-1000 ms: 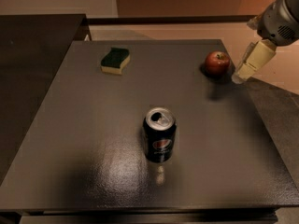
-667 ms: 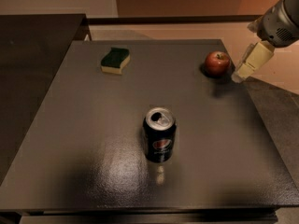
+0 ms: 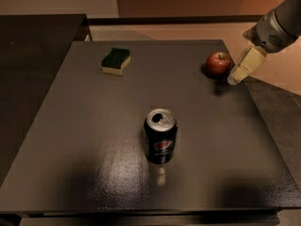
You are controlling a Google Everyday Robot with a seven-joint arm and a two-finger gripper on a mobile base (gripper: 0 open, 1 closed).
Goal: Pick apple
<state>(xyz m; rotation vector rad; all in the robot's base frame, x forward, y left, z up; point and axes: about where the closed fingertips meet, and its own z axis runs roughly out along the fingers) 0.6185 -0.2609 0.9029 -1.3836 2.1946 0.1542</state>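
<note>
Tool shifted left, now just beside apple; opening unclear.

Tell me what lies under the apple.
The apple rests directly on the dark table, near its far right edge; only a shadow shows around its base, and the contact spot is hidden by the fruit. The tool hangs just right of it, not beneath.

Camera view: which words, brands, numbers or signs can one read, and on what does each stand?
On the soda can: a round logo; the lettering below it is too blurred to read.
No text visible on the apple, the sponge, or the end effector just right of it.
</note>
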